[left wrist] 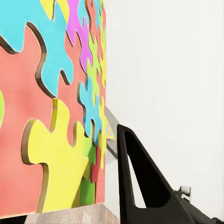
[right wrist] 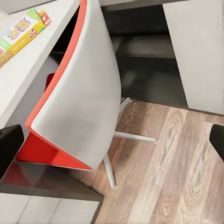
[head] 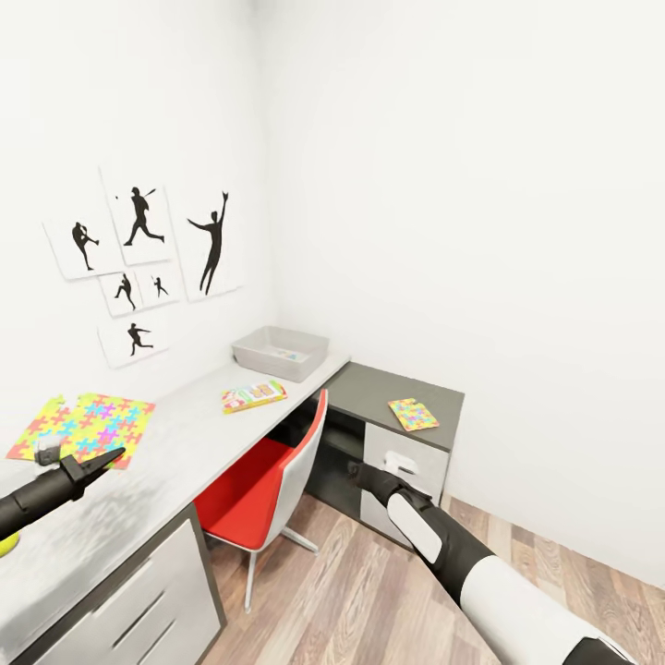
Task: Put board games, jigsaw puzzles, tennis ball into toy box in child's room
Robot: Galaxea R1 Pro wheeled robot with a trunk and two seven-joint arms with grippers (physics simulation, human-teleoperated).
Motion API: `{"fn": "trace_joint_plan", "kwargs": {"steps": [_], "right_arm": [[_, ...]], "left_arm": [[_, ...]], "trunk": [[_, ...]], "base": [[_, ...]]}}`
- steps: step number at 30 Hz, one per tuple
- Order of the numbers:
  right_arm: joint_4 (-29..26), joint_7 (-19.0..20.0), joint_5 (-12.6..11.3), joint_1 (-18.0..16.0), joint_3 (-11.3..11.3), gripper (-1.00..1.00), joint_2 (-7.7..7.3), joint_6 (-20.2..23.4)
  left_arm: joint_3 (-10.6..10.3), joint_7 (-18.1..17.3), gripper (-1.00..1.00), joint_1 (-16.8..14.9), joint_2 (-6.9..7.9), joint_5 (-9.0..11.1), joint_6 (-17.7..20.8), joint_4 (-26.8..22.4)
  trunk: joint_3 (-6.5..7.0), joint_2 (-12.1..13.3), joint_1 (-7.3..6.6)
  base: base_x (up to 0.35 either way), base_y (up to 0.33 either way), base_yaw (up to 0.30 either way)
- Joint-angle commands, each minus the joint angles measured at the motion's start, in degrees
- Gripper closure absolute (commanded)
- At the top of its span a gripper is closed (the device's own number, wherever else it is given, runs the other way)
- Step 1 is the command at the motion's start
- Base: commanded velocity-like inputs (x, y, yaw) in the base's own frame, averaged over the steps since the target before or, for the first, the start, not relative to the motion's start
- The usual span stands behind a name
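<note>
Left end effector (head: 102,459) hovers low over the light grey L-shaped tabletop (head: 185,443), its dark fingers close together at the near edge of a flat multicolour jigsaw puzzle sheet (head: 83,427); whether it grips anything, I cannot tell. In the left wrist view that sheet (left wrist: 51,102) looms large beside one dark finger (left wrist: 140,182). A sliver of the yellow-green tennis ball (head: 6,547) peeks in below the left arm. Further along lies a colourful flat board game box (head: 253,395), and beyond it the shallow pale grey plastic toy box (head: 280,353) in the corner. A second small puzzle sheet (head: 413,414) rests on the dark grey corner section. Right end effector (right wrist: 112,140) hangs released, fingertips wide apart, in front of the white drawers to the right of the red chair (head: 254,494).
</note>
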Motion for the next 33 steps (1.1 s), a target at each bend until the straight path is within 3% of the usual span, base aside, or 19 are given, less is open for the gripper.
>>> {"fn": "trace_joint_plan", "kwargs": {"steps": [1,15,23,28,33], "right_arm": [[-0.09,-0.41,-0.31,-0.03,0.22,-1.00,-0.04,0.10],[0.02,-0.41,-0.31,-0.03,0.22,-1.00,-0.04,0.12],[-0.02,-0.41,-0.31,-0.03,0.22,-1.00,0.02,0.10],[-1.66,1.21,-1.60,-1.06,-1.38,-1.00,1.56,1.22],[-2.92,2.27,-2.49,-0.83,-1.98,-1.00,2.53,-0.40]], "left_arm": [[0.24,-0.69,1.00,-0.07,-0.03,-0.59,0.57,-0.03],[0.46,-0.99,1.00,-0.07,-0.13,-0.49,0.17,-0.03],[0.60,-1.05,1.00,-0.07,-0.06,-0.48,0.24,-0.03],[0.87,-0.91,1.00,0.27,-1.65,0.94,1.86,1.40],[2.39,-1.95,1.00,0.41,-2.12,0.30,3.47,2.01]], "trunk": [[-0.02,-0.05,0.03],[0.00,-0.05,0.03],[0.00,-0.05,0.03],[0.00,-0.05,0.03],[0.00,-0.05,0.03]], "base": [[0.000,-0.037,-0.021],[0.000,-0.008,-0.003],[0.021,-0.187,0.000],[0.000,0.000,0.000],[0.000,0.000,0.000]]}}
